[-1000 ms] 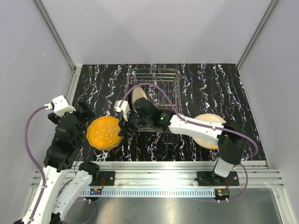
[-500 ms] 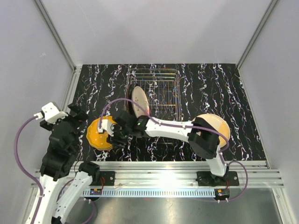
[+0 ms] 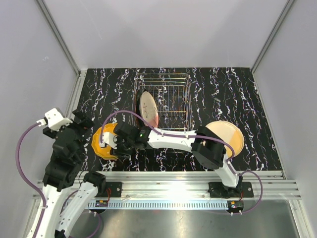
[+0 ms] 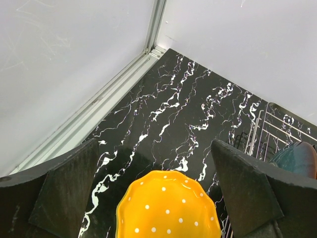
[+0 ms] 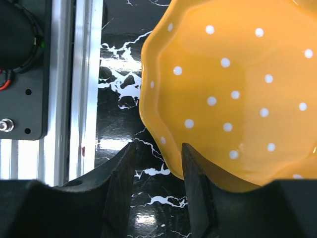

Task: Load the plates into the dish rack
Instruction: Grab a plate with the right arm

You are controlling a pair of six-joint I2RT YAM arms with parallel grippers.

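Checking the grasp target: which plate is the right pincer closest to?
The orange dotted plate, flat on the left: the right pincer straddles its rim. The peach plate lies flat far right; the pale plate stands in the rack.

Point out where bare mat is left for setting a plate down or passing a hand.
Free: mat between the left wall and dish rack; also between the rack and right wall, beyond the cream plate. Crowded: near-left, where right tool and left tool crowd the orange plate.
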